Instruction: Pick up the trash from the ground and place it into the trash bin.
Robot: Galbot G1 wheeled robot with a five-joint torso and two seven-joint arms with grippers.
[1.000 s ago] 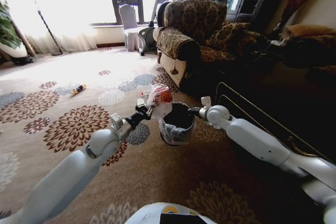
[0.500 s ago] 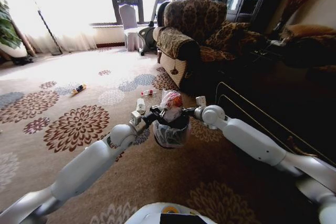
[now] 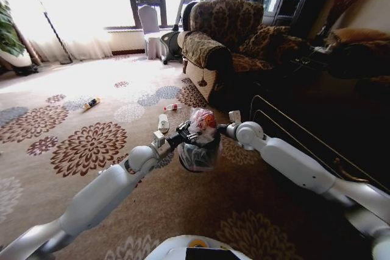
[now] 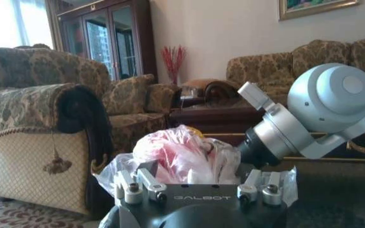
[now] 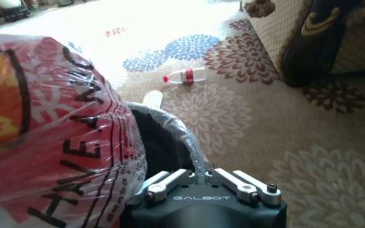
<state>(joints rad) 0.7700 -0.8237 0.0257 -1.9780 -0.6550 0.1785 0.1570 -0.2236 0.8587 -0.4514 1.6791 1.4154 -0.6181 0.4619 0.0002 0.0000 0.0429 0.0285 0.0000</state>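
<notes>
A red-printed plastic bag of trash (image 3: 201, 121) is being released by the left gripper (image 3: 186, 131) directly over the trash bin (image 3: 198, 154). The bin's liner rim is clamped by the right gripper (image 5: 206, 179). A small bottle (image 3: 172, 107) lies on the carpet (image 3: 91, 144).
</notes>
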